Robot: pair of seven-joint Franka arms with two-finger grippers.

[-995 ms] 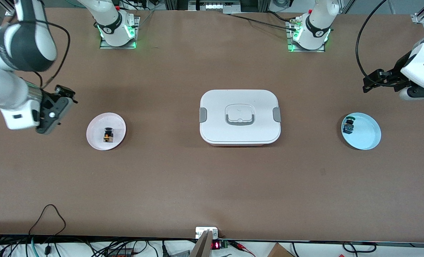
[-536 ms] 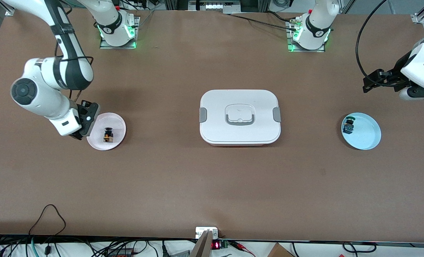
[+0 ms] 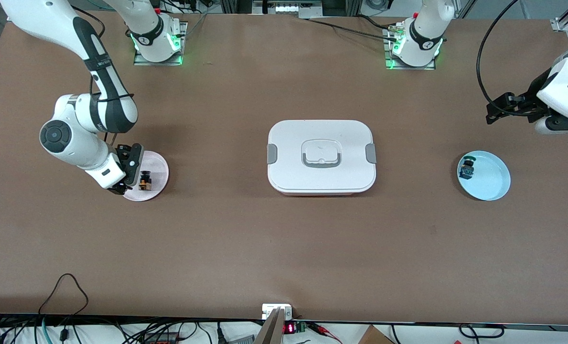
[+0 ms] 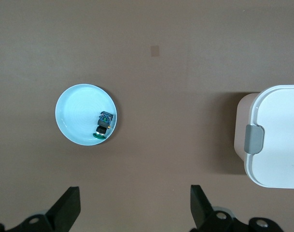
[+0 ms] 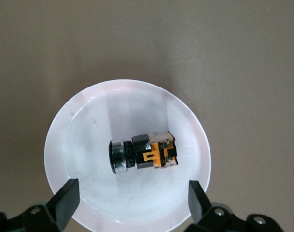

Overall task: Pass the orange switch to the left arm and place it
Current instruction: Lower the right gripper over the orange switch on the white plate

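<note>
The orange switch [image 5: 143, 153] is a small stubby cylinder lying on its side: a black round cap with a pale ring at one end, a black ribbed collar in the middle, and an orange block with dark slots at the other end. It rests inside the pink plate [image 3: 158, 187], directly under the right gripper [image 5: 132, 195], whose two black fingers [image 5: 65, 199] stand wide apart, straddling the dish above its rim and holding nothing. The left gripper [image 4: 134, 205] waits high over the left arm's end of the table, its fingers [image 4: 68, 207] also spread wide and empty; below it sits the blue plate [image 4: 72, 113] with the green switch [image 4: 103, 125] lying near its edge, and the box [image 4: 277, 140] shows at the side of that gripper's view. Counted: two arms, two grippers, two plates, two switches, one to a plate, and one white box [image 3: 321, 156] with grey clips and a recessed handle, sitting on the brown table [image 3: 284, 248] between the two plates
</note>
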